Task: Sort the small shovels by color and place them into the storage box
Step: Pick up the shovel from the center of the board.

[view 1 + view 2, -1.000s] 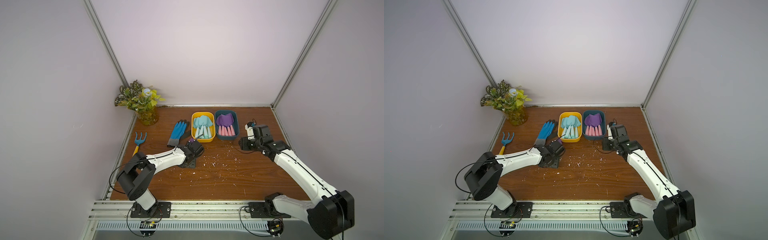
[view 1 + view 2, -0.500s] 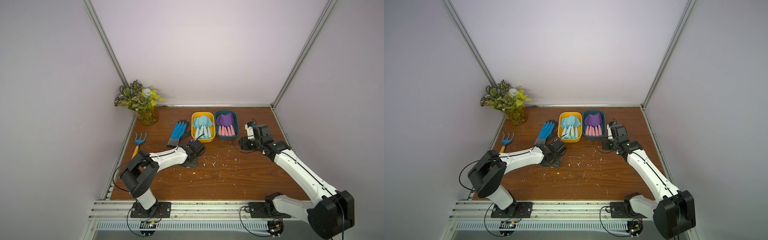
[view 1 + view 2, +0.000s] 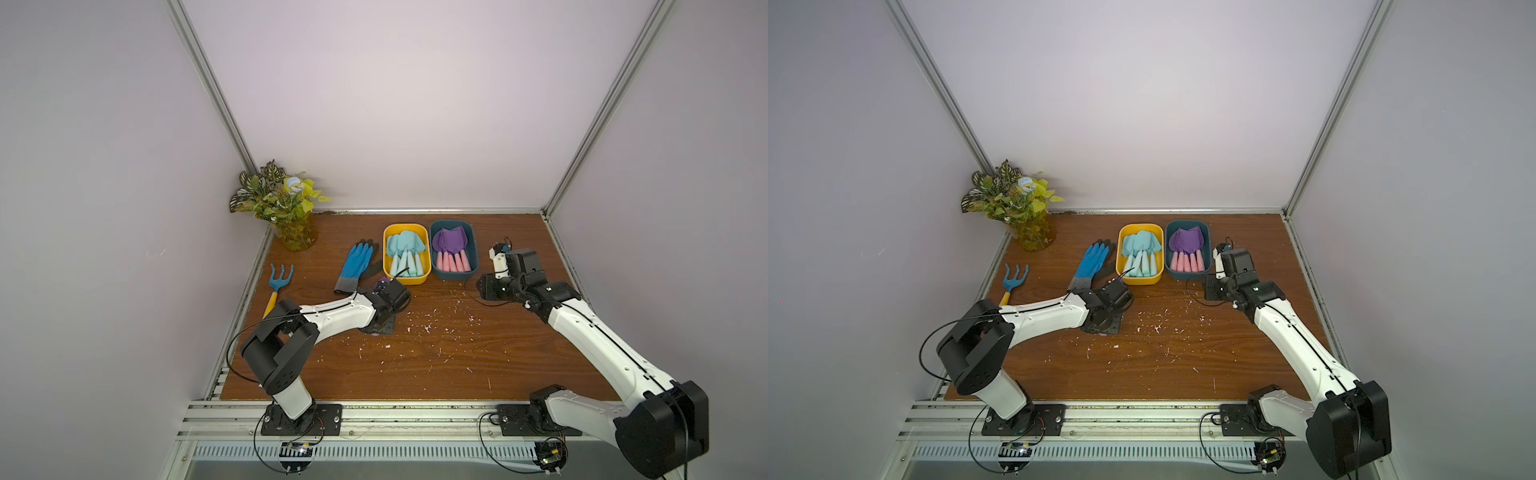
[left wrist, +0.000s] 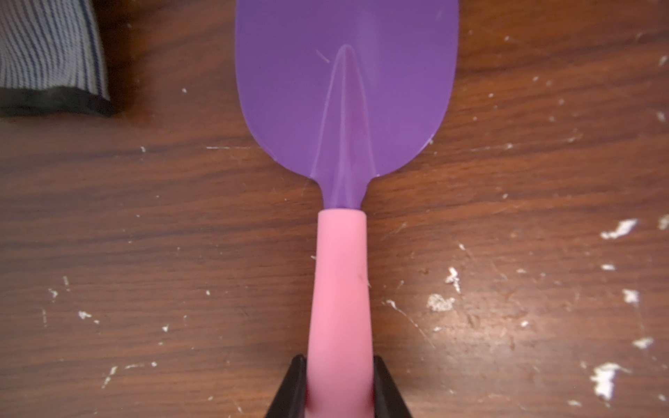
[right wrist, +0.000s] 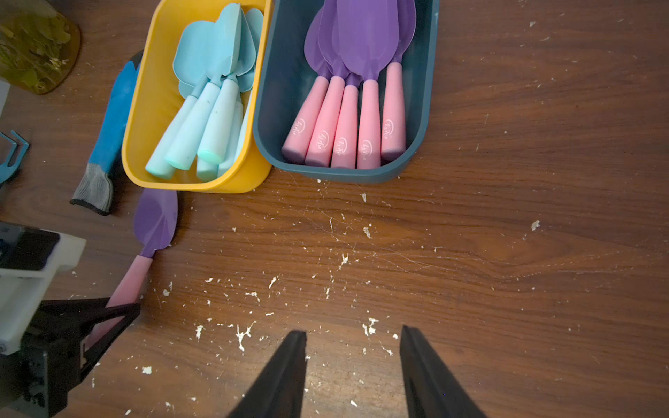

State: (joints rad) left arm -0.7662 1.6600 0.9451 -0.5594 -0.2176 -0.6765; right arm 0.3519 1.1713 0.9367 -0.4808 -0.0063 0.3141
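Note:
A purple-bladed shovel with a pink handle (image 4: 340,289) lies on the wooden table just in front of the yellow box (image 3: 405,280). My left gripper (image 4: 340,362) is shut on the handle's end, with one black finger pressed to each side. The right wrist view shows the same shovel (image 5: 155,220) and grip. Several pale aqua shovels (image 3: 405,249) fill the yellow box. Several purple shovels (image 3: 451,245) lie in the dark teal box (image 3: 473,253) beside it. My right gripper (image 5: 353,334) is open and holds nothing, well above the table by the teal box's near right corner.
A blue glove (image 3: 357,262) lies left of the yellow box, its cuff close to the held shovel's blade. A blue rake with a yellow handle (image 3: 278,282) rests by the left wall. A potted plant (image 3: 291,216) fills the back left corner. White flecks litter the table.
My left gripper has closed on the shovel's pink handle; its jaws stood apart a second ago. The left arm's elbow shifted a little. The right arm has barely moved.

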